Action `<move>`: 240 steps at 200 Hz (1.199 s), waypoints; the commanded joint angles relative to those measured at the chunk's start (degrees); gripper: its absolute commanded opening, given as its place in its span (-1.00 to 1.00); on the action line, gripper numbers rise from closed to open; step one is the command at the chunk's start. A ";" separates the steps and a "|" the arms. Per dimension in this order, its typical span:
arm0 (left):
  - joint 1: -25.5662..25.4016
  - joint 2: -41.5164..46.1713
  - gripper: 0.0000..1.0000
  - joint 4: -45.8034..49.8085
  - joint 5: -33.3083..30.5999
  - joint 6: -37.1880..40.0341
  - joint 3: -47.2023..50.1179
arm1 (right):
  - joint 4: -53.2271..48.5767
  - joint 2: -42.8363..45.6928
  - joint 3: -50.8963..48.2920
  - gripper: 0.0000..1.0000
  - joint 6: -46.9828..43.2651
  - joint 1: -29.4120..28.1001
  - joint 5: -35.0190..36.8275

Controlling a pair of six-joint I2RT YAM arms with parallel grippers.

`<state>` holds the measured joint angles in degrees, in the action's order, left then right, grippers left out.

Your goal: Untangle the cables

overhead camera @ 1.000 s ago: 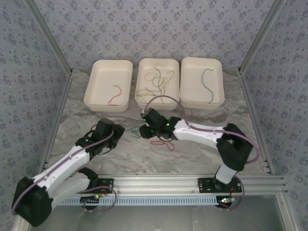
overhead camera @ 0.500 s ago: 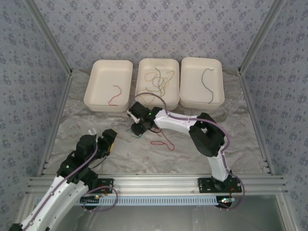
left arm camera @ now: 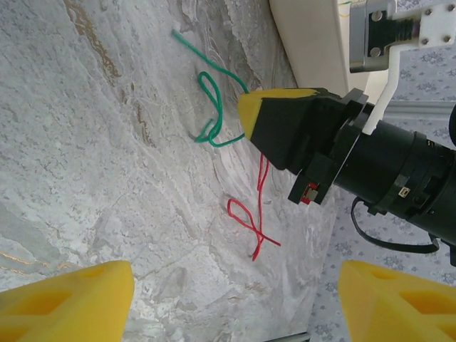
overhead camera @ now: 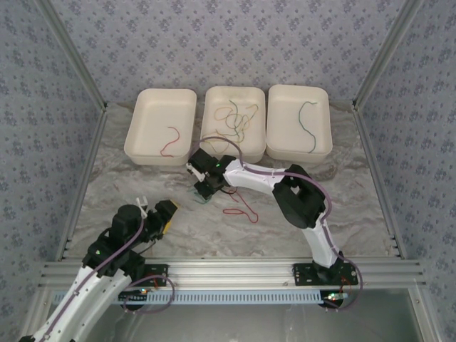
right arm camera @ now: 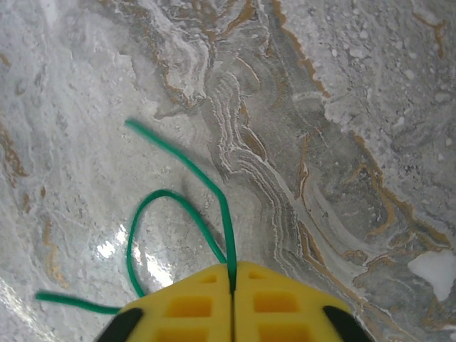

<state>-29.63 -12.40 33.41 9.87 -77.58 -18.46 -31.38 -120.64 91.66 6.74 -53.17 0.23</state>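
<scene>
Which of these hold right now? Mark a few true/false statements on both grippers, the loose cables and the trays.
1. The right gripper is shut on the green cable. True.
2. The left gripper clamps the loose red cable. False: its jaws stand open and hold nothing; that cable lies on the table.
3. The left tray holds a single red wire. True.
4. The middle tray is empty. False: several tangled cables lie in it.
</scene>
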 commanded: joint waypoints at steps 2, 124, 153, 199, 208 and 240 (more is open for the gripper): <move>0.26 0.56 0.47 -0.09 1.13 -0.02 1.05 | 1.84 4.04 -1.46 -1.00 0.90 -0.42 1.12; -15.07 -22.72 -0.25 -23.86 1.70 20.44 -14.54 | 17.87 44.04 -27.05 -1.00 15.94 9.44 -18.15; -21.43 -30.09 -0.39 -29.24 -1.59 24.59 -17.79 | 21.18 47.37 -30.18 -1.00 21.92 14.92 -28.03; -24.96 -34.44 -0.30 -31.88 -9.68 29.67 -23.07 | 10.90 49.01 -27.61 -1.00 20.08 14.88 -21.32; -24.95 -35.92 -0.26 -29.90 -10.21 31.36 -25.23 | 9.71 49.10 -27.33 -1.00 20.27 14.71 -20.29; -24.95 -41.79 -0.16 -24.73 -10.45 35.59 -31.83 | 7.69 48.70 -26.12 -1.00 21.50 14.33 -19.36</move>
<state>-54.39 -51.37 6.15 1.41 -47.70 -45.30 -19.70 -72.36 63.16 26.81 -38.39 -20.60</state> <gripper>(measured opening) 0.409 0.055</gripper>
